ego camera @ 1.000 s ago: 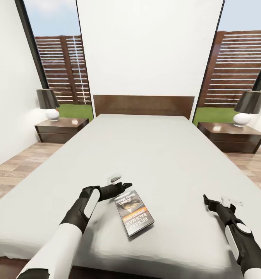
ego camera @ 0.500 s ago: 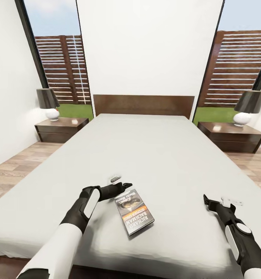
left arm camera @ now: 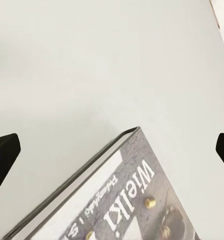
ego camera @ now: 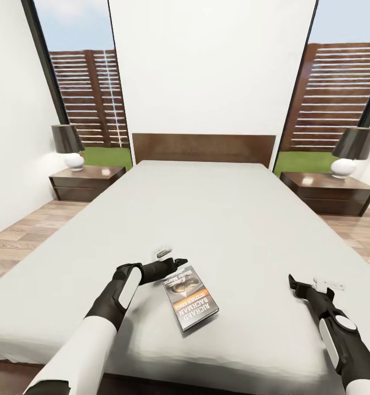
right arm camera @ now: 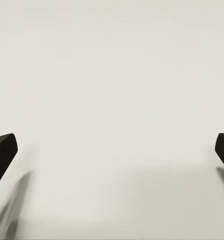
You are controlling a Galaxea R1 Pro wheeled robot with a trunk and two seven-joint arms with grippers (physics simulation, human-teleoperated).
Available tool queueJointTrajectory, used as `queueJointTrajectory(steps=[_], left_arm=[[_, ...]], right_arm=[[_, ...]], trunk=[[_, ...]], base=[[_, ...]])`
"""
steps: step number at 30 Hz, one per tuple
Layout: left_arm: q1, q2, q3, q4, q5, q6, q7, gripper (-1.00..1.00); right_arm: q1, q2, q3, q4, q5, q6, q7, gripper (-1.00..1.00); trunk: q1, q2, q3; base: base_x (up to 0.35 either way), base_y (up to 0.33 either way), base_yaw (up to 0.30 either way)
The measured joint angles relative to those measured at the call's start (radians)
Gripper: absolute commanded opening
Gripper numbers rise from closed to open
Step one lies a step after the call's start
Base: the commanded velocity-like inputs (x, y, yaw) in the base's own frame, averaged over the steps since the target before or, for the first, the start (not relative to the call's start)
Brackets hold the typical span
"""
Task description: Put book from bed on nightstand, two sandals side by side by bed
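Book (ego camera: 190,298) lies flat on the bed (ego camera: 223,219), near its foot edge. Left gripper (ego camera: 177,263) sits just beside the book's far corner, jaws spread wide, holding nothing. Right gripper (ego camera: 292,284) hovers low over bare mattress well apart from the book, jaws wide, empty.
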Motion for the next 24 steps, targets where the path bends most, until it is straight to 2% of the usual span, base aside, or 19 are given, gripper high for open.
queueJointTrajectory(steps=[24], left_arm=[[0.000, 0.000, 0.000, 0.000, 0.000, 0.000, 0.000, 1.00]], right_arm=[[0.000, 0.000, 0.000, 0.000, 0.000, 0.000, 0.000, 1.00]], trunk=[[0.000, 0.000, 0.000]], base=[[0.000, 0.000, 0.000]])
